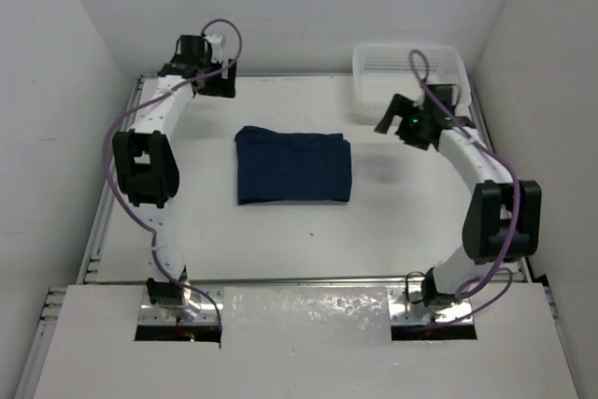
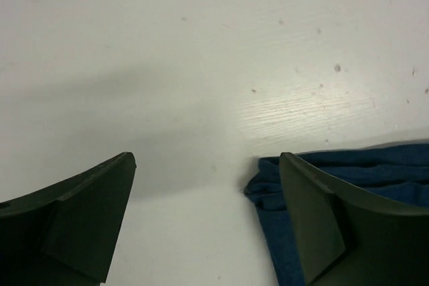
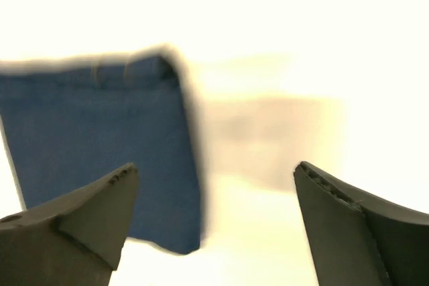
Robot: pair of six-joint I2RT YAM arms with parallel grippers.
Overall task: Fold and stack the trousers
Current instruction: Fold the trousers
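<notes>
Your folded dark blue denim trousers (image 1: 292,167) lie in the middle of the white worktop (image 1: 280,240), long side running left to right. Both claws are wide and empty. The left claw (image 2: 204,159) is by the trousers' far left corner, and the right claw (image 3: 214,169) is off their right end.

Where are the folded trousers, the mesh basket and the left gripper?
trousers (image 1: 293,166), top view, middle of fold
basket (image 1: 358,77), top view, left rim
left gripper (image 2: 208,159), left wrist view, between open fingertips

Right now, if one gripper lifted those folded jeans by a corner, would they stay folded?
Probably not: the trousers lie in soft layers with a rumpled corner, so they would likely droop and unfold. Pushed, the cloth may bunch on the table.
</notes>
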